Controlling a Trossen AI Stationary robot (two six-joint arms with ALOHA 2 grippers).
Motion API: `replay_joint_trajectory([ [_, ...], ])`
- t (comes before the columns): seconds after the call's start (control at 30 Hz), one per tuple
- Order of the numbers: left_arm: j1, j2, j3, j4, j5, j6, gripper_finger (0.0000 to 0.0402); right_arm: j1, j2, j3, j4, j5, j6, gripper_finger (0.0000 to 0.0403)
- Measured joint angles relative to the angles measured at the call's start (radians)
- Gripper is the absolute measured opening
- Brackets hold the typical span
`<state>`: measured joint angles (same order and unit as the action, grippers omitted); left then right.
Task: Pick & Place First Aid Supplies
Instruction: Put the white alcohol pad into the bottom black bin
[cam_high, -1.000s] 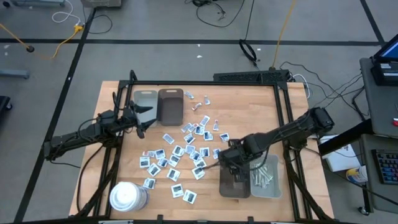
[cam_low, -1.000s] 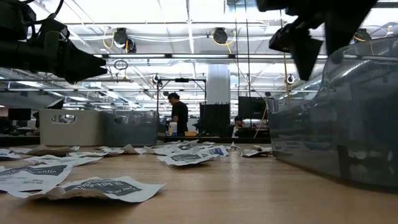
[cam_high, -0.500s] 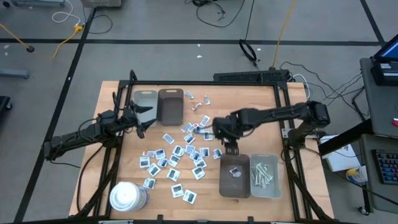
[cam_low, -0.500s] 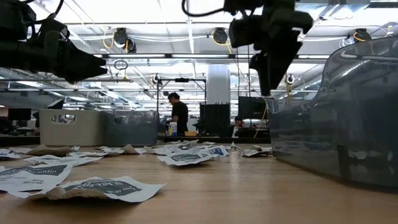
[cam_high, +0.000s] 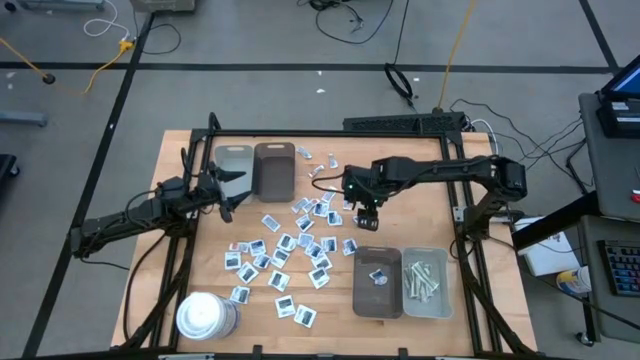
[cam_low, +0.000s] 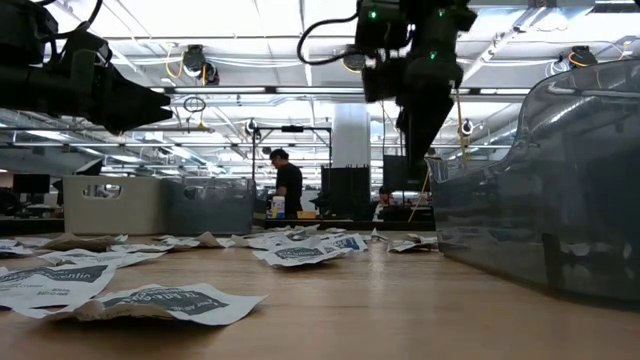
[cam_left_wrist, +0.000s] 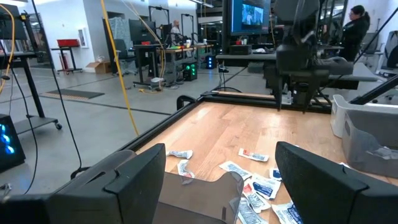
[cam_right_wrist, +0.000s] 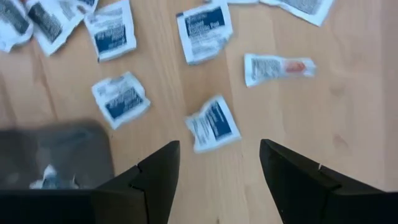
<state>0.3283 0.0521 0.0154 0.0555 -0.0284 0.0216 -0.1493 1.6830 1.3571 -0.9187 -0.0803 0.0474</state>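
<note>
The right claw (cam_high: 366, 213) hung over the packets (cam_high: 300, 240) on the desk (cam_high: 420, 190), fingers apart, empty; the left claw (cam_high: 228, 190) waited, spread wide.

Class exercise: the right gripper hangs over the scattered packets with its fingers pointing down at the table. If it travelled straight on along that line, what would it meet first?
Most likely the small white packet with blue print lying between the open fingers of the right gripper, with the wooden table under it. Height above the table is hard to judge, so this is an estimate.
</note>
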Motion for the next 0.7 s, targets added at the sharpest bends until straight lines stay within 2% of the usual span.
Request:
replay_joint_trajectory([
  [0.7,0.000,0.000,0.000,0.000,0.000,0.000,0.0306,0.026,0.030,-0.281,0.363,0.004,0.020,0.0212],
])
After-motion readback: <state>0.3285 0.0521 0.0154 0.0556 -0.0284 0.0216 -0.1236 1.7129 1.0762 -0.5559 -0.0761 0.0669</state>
